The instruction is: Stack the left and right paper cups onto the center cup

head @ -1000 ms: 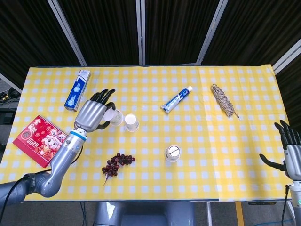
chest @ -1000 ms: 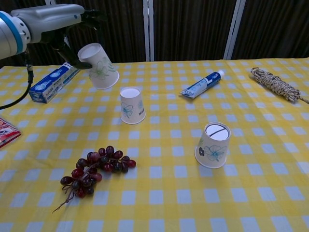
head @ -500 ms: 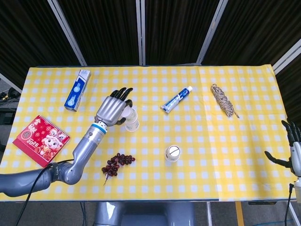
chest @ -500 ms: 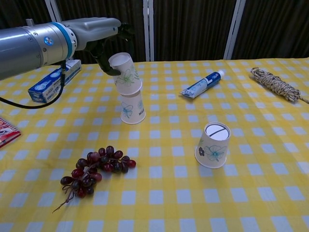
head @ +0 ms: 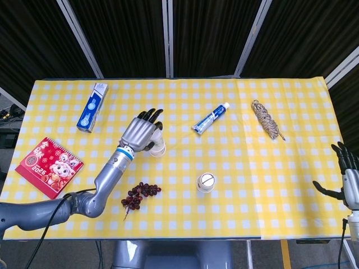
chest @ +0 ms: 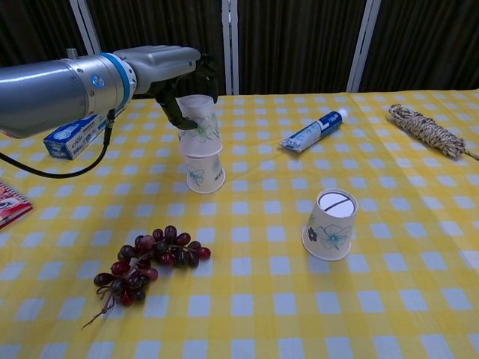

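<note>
My left hand (chest: 183, 82) (head: 141, 131) grips an upside-down paper cup (chest: 199, 124) with a green flower print. That cup sits over the top of the center cup (chest: 203, 174) (head: 158, 149), which stands upside down on the yellow checked cloth. A third upside-down cup (chest: 332, 224) (head: 206, 182) stands alone to the right and nearer the front. My right hand (head: 346, 178) hangs open at the table's far right edge, holding nothing, apart from all cups.
A bunch of dark grapes (chest: 146, 261) lies in front of the center cup. A toothpaste tube (chest: 311, 131), a toothpaste box (chest: 73, 134), a rope bundle (chest: 428, 130) and a red calendar (head: 49, 167) lie around the cloth.
My left hand carried the held cup rightward and down, from beside the center cup to sitting over it. My right hand shifted slightly at the table edge.
</note>
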